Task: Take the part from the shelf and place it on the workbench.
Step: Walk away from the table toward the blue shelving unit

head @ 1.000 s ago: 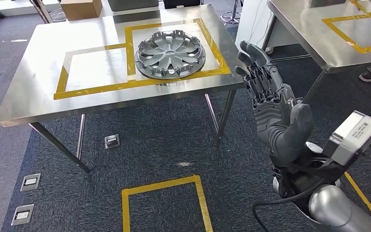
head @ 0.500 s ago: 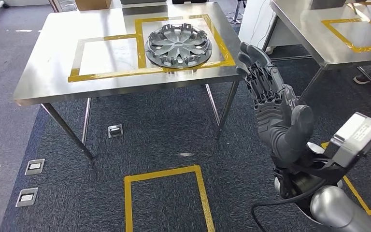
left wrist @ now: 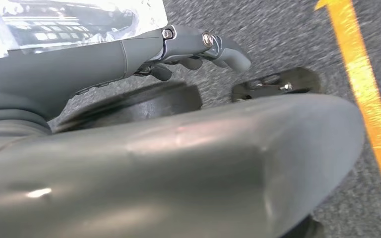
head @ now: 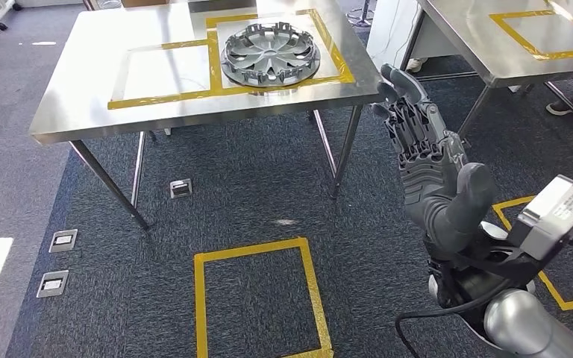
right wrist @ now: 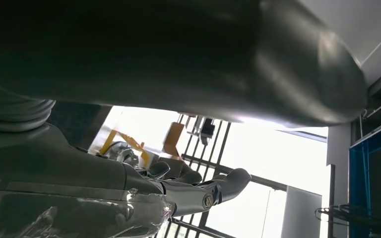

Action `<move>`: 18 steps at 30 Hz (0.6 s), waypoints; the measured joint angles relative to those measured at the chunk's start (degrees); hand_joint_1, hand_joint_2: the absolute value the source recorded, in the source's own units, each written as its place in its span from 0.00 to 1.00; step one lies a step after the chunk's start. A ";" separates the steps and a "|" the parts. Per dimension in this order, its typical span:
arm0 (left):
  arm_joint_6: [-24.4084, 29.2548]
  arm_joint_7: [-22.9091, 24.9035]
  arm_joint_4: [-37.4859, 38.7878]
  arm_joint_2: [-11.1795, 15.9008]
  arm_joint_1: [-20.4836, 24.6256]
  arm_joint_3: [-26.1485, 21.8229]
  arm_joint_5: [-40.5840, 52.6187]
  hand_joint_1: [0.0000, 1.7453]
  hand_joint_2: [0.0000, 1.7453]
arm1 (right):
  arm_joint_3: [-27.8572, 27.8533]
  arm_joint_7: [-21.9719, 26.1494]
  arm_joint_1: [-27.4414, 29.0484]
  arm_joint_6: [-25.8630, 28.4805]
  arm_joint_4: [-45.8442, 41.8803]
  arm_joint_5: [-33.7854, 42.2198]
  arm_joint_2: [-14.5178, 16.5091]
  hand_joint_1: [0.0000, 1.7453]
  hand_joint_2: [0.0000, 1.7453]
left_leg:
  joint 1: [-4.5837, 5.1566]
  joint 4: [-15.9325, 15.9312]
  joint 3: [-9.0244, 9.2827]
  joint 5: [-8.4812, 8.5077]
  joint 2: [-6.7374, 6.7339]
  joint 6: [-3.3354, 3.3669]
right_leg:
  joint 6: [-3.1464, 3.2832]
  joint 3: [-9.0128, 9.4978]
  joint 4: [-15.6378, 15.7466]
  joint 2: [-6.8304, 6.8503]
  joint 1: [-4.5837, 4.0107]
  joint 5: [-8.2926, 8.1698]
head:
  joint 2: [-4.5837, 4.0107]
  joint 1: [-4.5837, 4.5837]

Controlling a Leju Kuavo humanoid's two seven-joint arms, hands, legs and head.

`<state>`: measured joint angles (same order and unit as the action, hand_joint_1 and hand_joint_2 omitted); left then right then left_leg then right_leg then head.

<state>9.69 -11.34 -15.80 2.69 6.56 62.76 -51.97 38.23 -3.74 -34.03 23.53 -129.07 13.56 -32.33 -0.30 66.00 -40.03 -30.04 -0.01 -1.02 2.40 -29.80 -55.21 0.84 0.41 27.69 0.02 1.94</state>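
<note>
Head view: grey wheel cover (head: pixel 271 54) flat on steel worktop (head: pixel 74 97), inside right-hand yellow taped square (head: pixel 341 60); right hand (head: pixel 433 171) raised beside worktop corner, fingers straight and apart, holding nothing. Left wrist view: left hand (left wrist: pixel 129 54) over carpet, empty, fingers loosely extended

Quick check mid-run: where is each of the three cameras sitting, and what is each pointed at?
Head view: high on the body, looking down at workbench with hubcap; right hand raised.
Left wrist view: behind left hand, facing carpet and yellow tape.
Right wrist view: behind the right hand, facing bright windows.
Shared: right hand in head and right wrist views.
</note>
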 joint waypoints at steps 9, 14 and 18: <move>0.00 0.00 0.00 -0.03 0.47 0.04 0.03 0.00 0.00 | -0.01 0.01 0.01 -0.02 -0.02 -0.01 -0.03 0.00 0.00 | -0.40 -7.47 11.04 0.20 0.28 -0.17 | -2.03 -6.21 -2.78 -0.08 0.42 -3.28 | 0.00 -0.77; 0.03 0.01 0.00 -0.07 0.37 0.06 0.01 0.00 0.00 | -0.02 -0.02 0.04 -0.02 0.02 0.00 -0.09 0.00 0.00 | -0.38 -8.48 9.30 1.69 0.04 2.44 | -3.38 -8.17 -6.55 -0.24 0.67 0.46 | 0.00 -0.36; 0.04 0.00 0.00 -0.13 0.43 0.08 -0.02 0.00 0.00 | 0.01 -0.04 0.13 -0.02 0.06 0.05 -0.13 0.00 0.00 | 0.44 -8.16 6.40 3.96 -0.02 3.39 | -3.17 -10.46 -19.06 -0.34 0.56 7.23 | 0.00 0.44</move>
<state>9.73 -11.34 -15.80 2.56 6.99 62.83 -51.98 38.24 -3.78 -33.90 23.52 -129.01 13.61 -32.46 0.14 57.83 -33.63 -26.08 -0.03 2.37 -0.77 -40.26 -74.27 0.50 0.97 34.92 0.02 2.38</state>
